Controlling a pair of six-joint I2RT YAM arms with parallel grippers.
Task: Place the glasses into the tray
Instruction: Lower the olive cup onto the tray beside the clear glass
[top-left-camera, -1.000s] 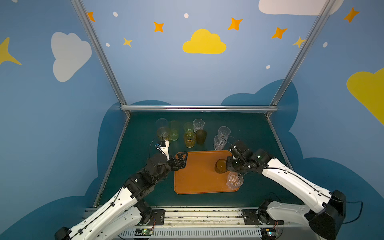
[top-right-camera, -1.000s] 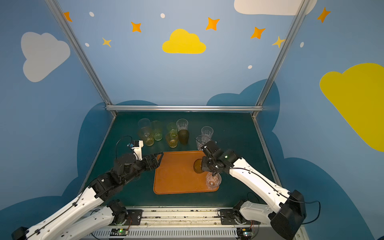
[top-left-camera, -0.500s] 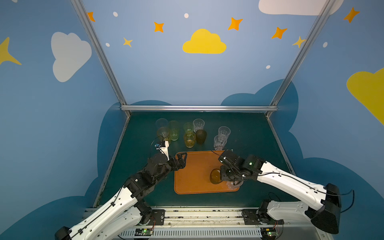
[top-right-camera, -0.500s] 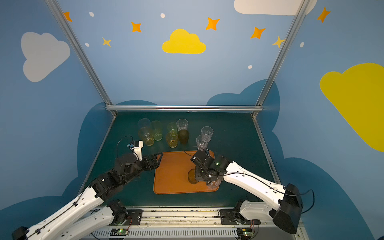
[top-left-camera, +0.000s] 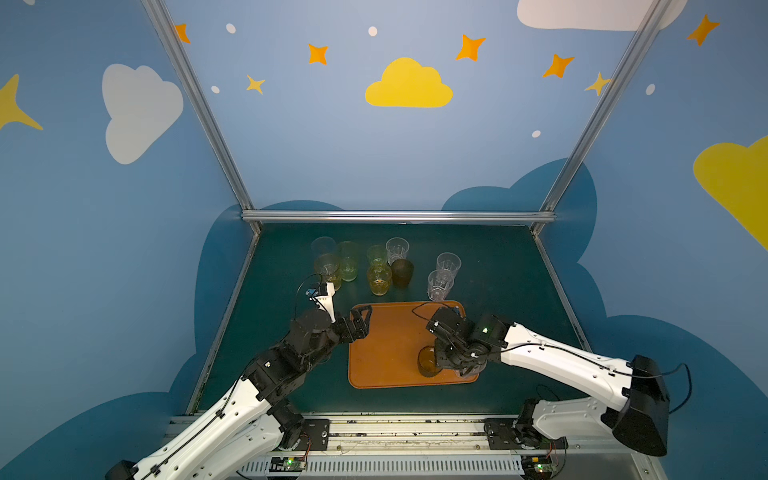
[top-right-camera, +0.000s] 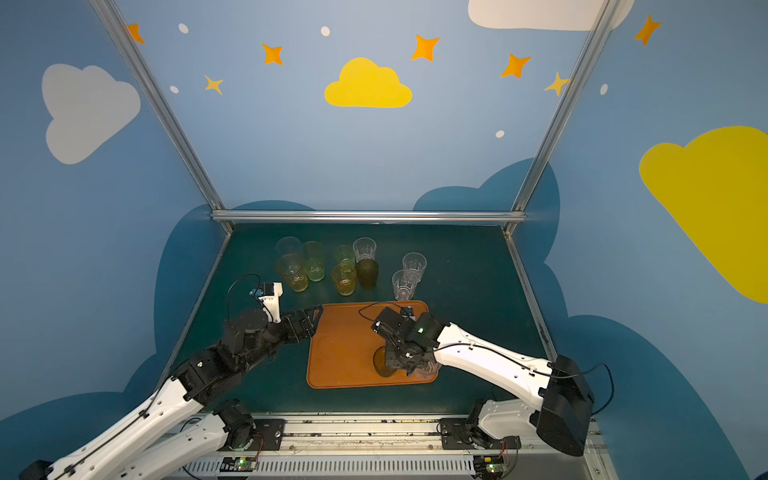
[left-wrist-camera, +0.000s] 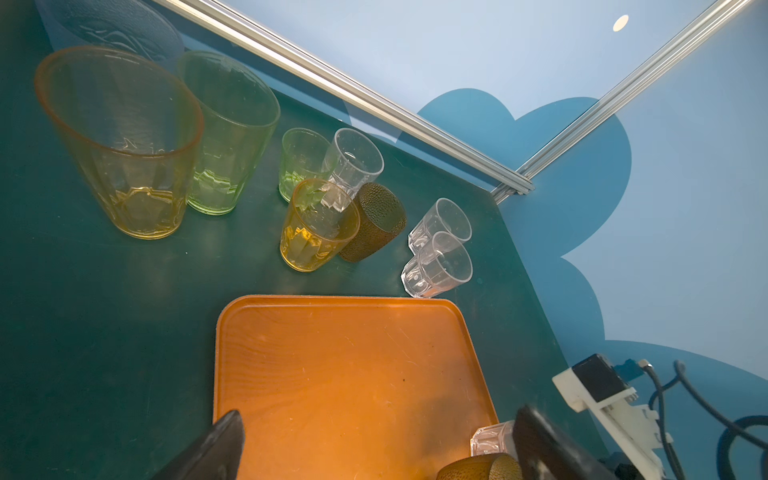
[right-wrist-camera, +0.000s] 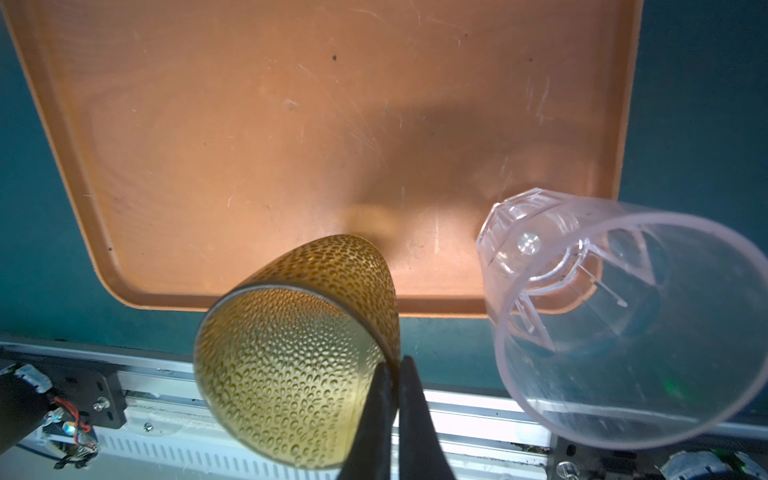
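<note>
One brown glass (top-left-camera: 427, 363) nearer tray (top-left-camera: 384, 340) edge.

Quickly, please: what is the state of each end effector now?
Left end effector: open, holding nothing.
Right end effector: closed on the rim of the dark dimpled glass.

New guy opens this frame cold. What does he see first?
The right hand, shut on the rim of a dark dimpled glass at the near edge of the orange tray, with a clear faceted glass standing beside it in the tray's near right corner. Next, nine more glasses clustered on the green table behind the tray, and the left hand open and empty by the tray's far left corner.
</note>
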